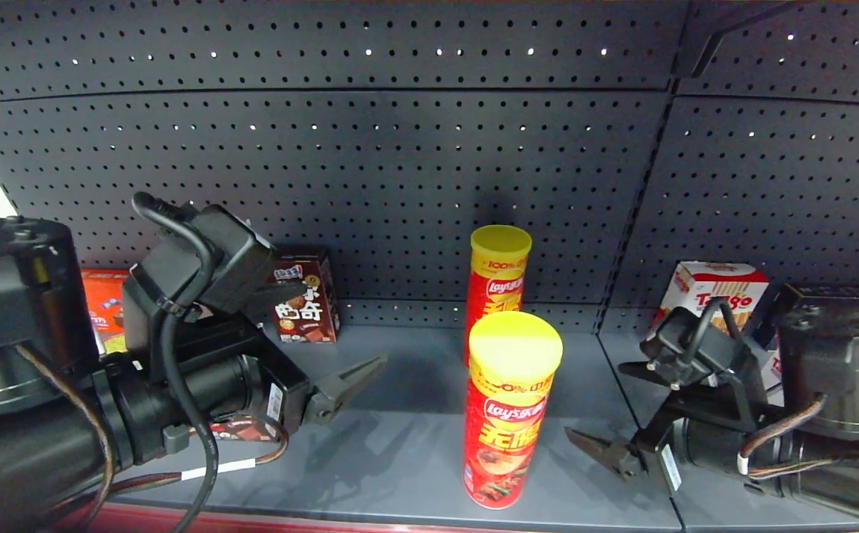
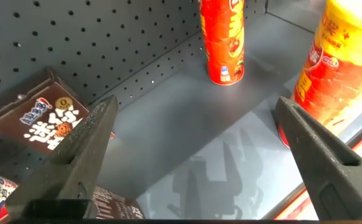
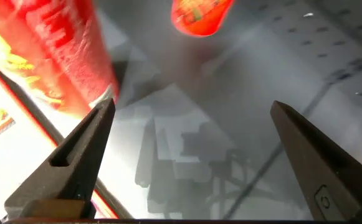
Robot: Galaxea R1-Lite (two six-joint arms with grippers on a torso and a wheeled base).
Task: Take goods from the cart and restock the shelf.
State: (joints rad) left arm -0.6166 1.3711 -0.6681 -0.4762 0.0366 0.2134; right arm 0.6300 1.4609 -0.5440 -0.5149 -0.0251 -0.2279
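Two chip cans stand upright on the shelf (image 1: 399,459): the near can (image 1: 507,414) by the front edge, the far can (image 1: 498,274) behind it near the back panel. Our left gripper (image 2: 193,102), left of them, and right gripper (image 3: 192,104), to their right, both hang wide open and empty. We judge one placement done, with more goods to fetch. Our left arm hides much of an orange box (image 1: 103,311). We cannot make out the dark packet (image 1: 240,429) under it.
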